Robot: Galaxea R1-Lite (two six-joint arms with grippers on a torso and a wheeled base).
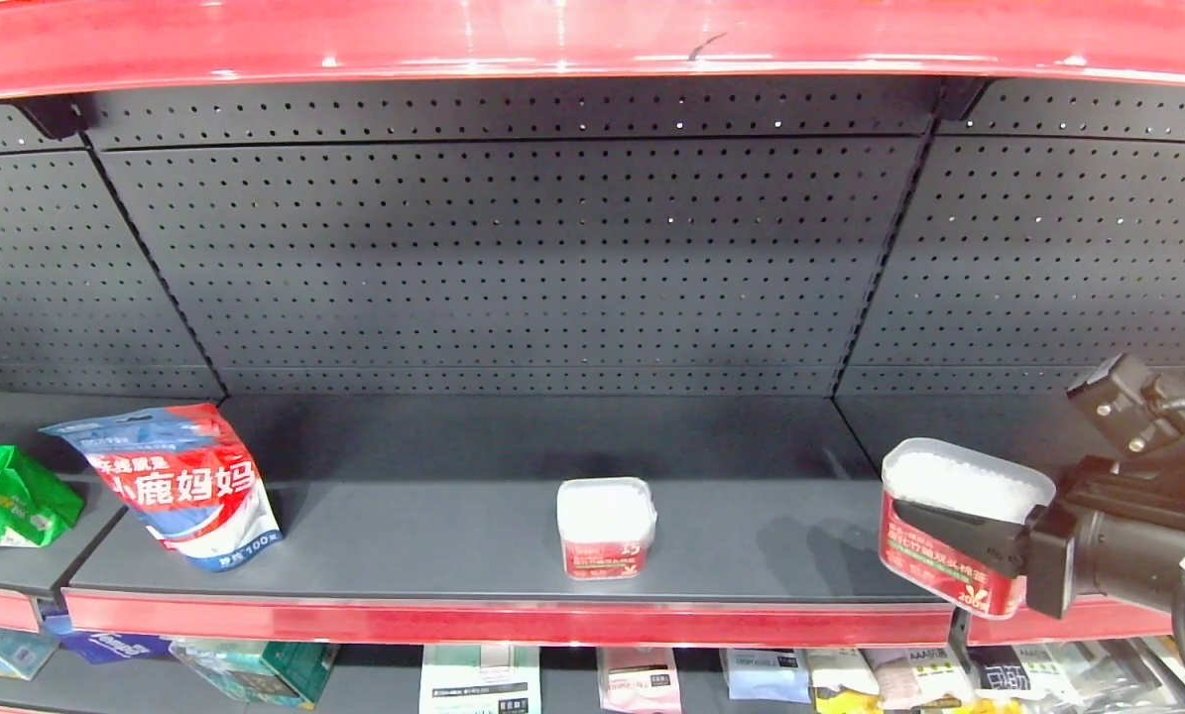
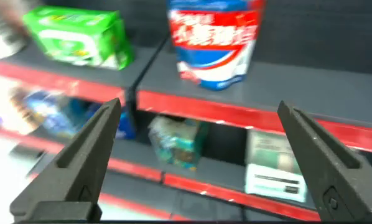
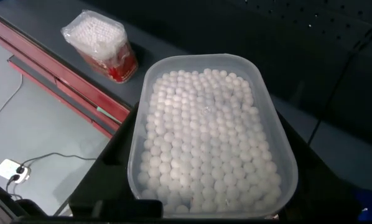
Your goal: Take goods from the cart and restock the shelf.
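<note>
Cotton-swab tub (image 1: 961, 491) (image 3: 211, 140), clear with a red label carrying white print, sits tilted at the shelf's (image 1: 433, 526) right front edge, pinched by the right gripper (image 1: 954, 535). A matching tub (image 1: 607, 526) (image 3: 100, 45) stands at mid front edge. A red-white-blue pouch (image 1: 190, 486) (image 2: 214, 40) and a green pack (image 1: 12, 496) (image 2: 80, 37) stand toward the left end. The left gripper (image 2: 198, 112) is spread wide before them.

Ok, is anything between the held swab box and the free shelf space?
Nothing visible. The right gripper holds the swab box at the shelf front; the board between it and the standing box is bare.
</note>
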